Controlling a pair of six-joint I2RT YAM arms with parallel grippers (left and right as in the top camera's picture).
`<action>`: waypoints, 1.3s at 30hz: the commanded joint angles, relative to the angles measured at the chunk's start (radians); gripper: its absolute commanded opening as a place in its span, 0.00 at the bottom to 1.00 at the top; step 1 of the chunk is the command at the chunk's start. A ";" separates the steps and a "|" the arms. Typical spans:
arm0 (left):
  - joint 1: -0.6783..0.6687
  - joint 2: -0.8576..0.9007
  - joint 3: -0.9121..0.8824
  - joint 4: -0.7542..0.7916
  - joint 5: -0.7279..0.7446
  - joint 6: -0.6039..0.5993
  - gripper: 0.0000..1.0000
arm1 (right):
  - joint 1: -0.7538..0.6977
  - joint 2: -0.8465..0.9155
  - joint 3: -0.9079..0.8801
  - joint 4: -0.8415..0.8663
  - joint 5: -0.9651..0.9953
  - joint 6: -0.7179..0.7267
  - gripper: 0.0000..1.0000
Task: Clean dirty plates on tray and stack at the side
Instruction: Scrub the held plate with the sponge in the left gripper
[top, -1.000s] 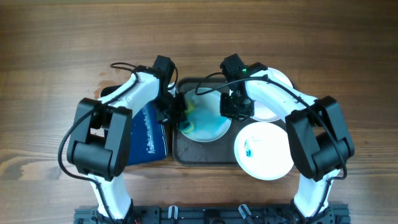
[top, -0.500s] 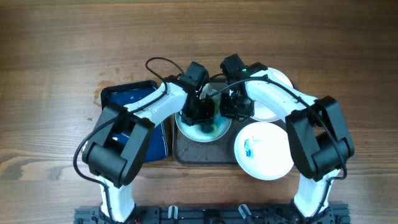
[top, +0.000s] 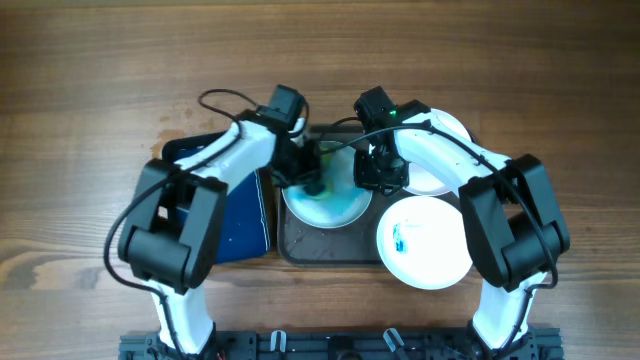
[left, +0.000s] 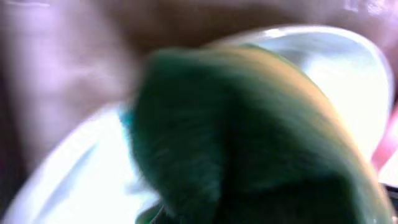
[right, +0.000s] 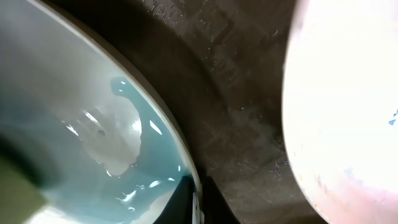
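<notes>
A white plate (top: 330, 205) wet with blue liquid lies in the dark grey-brown tray (top: 320, 248). My left gripper (top: 303, 172) is shut on a green and yellow sponge (top: 312, 184) pressed on the plate just left of its middle. The left wrist view shows the blurred sponge (left: 249, 137) over the plate (left: 74, 180). My right gripper (top: 376, 174) is shut on the plate's right rim, which sits between the jaws (right: 196, 200). A second plate (top: 425, 240) with small blue smears lies at the tray's right front. A third plate (top: 445, 150) lies behind it, partly under the right arm.
A smaller glossy dark blue tray (top: 235, 215) lies left of the grey tray, partly under the left arm. In the right wrist view the smeared plate (right: 339, 112) lies close to the right of the held plate (right: 74, 124), with bare tray (right: 236, 93) between.
My left gripper swept the sponge from the plate's left edge to its middle, then back to the left. The right gripper has kept its hold on the rim.
</notes>
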 joint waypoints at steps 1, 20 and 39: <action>0.022 0.111 -0.074 -0.068 -0.328 -0.007 0.04 | 0.012 0.047 -0.043 -0.027 0.031 -0.006 0.04; -0.210 0.111 -0.074 -0.006 -0.116 0.114 0.04 | 0.012 0.047 -0.043 -0.028 0.031 -0.013 0.04; -0.006 0.107 -0.048 -0.087 -0.134 0.064 0.04 | 0.012 0.047 -0.043 -0.045 0.031 -0.014 0.04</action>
